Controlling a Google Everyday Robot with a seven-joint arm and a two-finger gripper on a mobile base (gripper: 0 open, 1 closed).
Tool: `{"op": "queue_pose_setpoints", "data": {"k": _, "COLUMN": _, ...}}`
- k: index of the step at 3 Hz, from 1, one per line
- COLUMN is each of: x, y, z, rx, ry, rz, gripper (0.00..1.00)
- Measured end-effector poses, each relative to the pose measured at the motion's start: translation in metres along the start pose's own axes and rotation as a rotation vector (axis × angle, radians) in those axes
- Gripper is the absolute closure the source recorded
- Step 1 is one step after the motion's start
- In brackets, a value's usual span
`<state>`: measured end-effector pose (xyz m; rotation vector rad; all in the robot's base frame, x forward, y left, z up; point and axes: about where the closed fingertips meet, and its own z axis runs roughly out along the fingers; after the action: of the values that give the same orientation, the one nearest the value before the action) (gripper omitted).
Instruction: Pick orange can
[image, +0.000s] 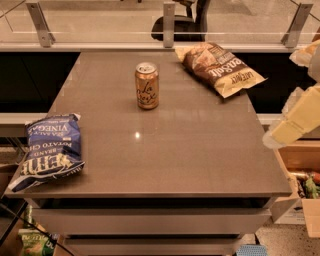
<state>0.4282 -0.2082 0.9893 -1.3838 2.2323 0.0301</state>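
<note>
The orange can (147, 85) stands upright in the upper middle of the worktop (170, 155), left of a brown chip bag (220, 67), well apart from the pincer (294, 121) at the right edge of the frame; the pincer is apart.

One orange can (147, 85) is counted on the single grey table (175, 155), alongside two chip bags: one blue bag (50, 150) at the left edge and one brown bag (220, 67) at the far right corner. Three metal posts (169, 22) are seen behind the table, with one office chair (182, 25) beyond them. One gripper (287, 127) is seen, held off the table's right edge.
</note>
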Motion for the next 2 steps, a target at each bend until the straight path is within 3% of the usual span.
{"op": "queue_pose_setpoints", "data": {"k": 1, "x": -0.0051, "y": 0.0044, "z": 0.0042, "rx": 0.026, "ry": -0.118, "rz": 0.097, "gripper": 0.0}}
{"op": "queue_pose_setpoints", "data": {"k": 2, "x": -0.0143, "y": 0.0048, "z": 0.0112, "rx": 0.059, "ry": -0.226, "rz": 0.156, "gripper": 0.0}}
